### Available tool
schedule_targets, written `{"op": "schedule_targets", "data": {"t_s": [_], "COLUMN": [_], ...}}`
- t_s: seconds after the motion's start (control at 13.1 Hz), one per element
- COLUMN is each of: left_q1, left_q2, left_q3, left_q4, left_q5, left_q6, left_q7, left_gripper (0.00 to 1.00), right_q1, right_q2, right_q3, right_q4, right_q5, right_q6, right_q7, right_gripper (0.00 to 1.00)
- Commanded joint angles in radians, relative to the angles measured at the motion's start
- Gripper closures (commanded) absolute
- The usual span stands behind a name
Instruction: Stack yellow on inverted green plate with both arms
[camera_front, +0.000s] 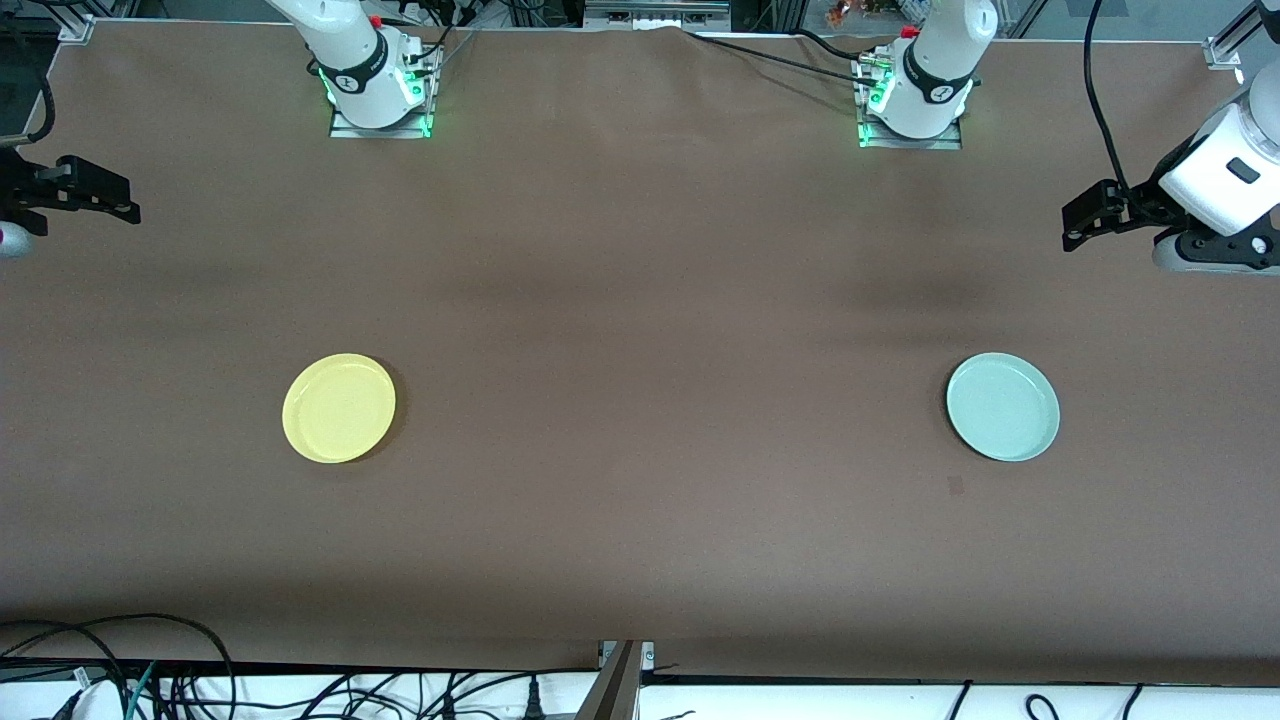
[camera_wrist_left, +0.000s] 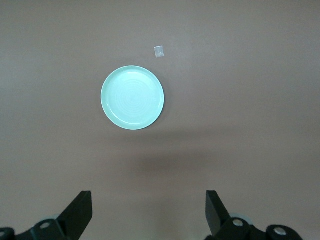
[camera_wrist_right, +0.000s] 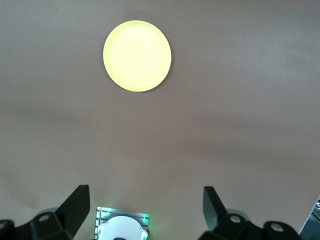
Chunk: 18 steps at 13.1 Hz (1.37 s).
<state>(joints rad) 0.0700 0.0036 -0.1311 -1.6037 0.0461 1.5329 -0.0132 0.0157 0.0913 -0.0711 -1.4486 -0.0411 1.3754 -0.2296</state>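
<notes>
My left tool (camera_front: 1078, 222) hangs high over the left arm's end of the brown-covered bench (camera_front: 640, 300), its two black fingers (camera_wrist_left: 80, 212) spread wide and holding nothing; my right tool (camera_front: 118, 200) hangs the same way over the right arm's end, fingers (camera_wrist_right: 75, 207) wide apart and empty; neither has started down. The small round pale mint-green glossy plate (camera_front: 1003, 406) lies flat on the bench toward the left arm's end, rim up as far as I can judge, so not yet inverted; a tiny pale square marker (camera_wrist_left: 159, 51) lies just beside it, nearer the front camera. The small round bright yellow plate (camera_front: 339, 407) with its shallow raised rim lies flat toward the right arm's end, well apart from the green one. Both look stiff, light and slick, and I would guess breakable if dropped; lying flat they offer only the thin rim, so I would pinch each at its edge, one finger inside and one under the lip; the glaze may slip, and the green plate may skate during the flip.
</notes>
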Motion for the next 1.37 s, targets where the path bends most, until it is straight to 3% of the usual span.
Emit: {"op": "schedule_targets", "data": {"t_s": [0.0, 1.29], "left_q1": [0.011, 0.007], "left_q2": [0.027, 0.015], "left_q3": [0.005, -0.024], "left_q4": [0.037, 0.088], "left_q5": [0.008, 0.006], "left_q6": [-0.017, -0.123], "left_q7": [-0.008, -0.074], "left_gripper": [0.00, 0.00], "right_q1": [0.001, -0.002], "right_q2": [0.008, 0.008], "right_q3": [-0.001, -0.002], "right_q4": [0.022, 0.020], "right_q5": [-0.002, -0.003], "right_q6": [-0.006, -0.006], "right_q7": [0.004, 0.004], "right_gripper": [0.00, 0.00]}}
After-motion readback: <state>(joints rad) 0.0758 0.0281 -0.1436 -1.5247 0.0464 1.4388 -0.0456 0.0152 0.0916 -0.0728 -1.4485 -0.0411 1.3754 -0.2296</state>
